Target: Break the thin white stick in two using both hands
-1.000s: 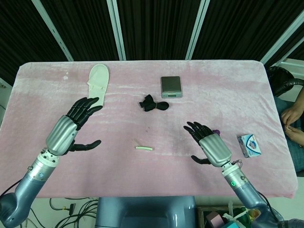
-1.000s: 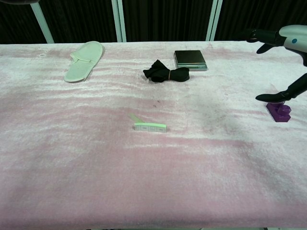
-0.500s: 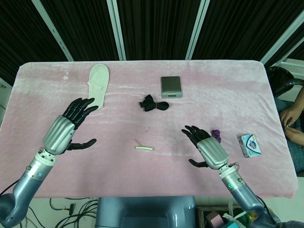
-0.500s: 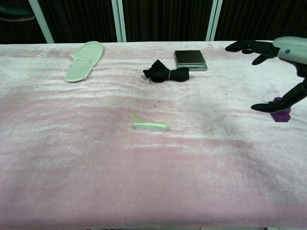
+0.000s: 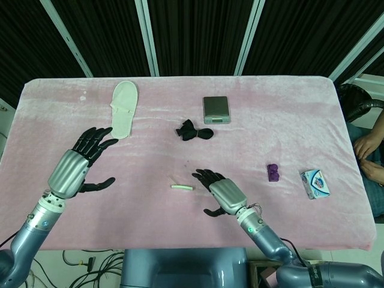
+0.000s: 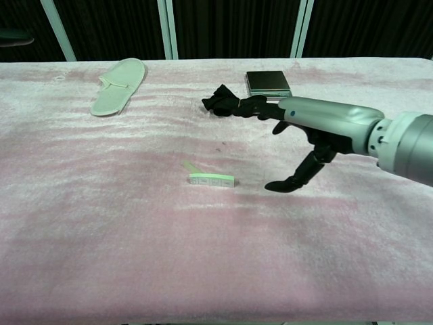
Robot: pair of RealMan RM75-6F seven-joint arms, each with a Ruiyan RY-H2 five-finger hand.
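A pink cloth-covered table is seen from above and from chest height. The thin white stick is laid flat near the front middle of the cloth, with a smaller pale sliver just beside its left end; nothing is touching it.

The right hand is held low over the cloth just beside the stick's right end, fingers spread apart and nothing gripped; in the chest view its thumb is pointed down toward the cloth, apart from the stick. This placement is judged to be an approach for picking up that end.

The left hand is raised well apart from the stick on the left side, fingers spread and empty, probably held ready for the stick's other end. Only a fingertip of it is shown in the chest view.

Further back are set a white slipper, a bundle of black cloth and a small silver scale. To the right, a small purple object and a blue and white packet are placed well clear of the work.

The stick is judged not yet grasped, so the break has not been started
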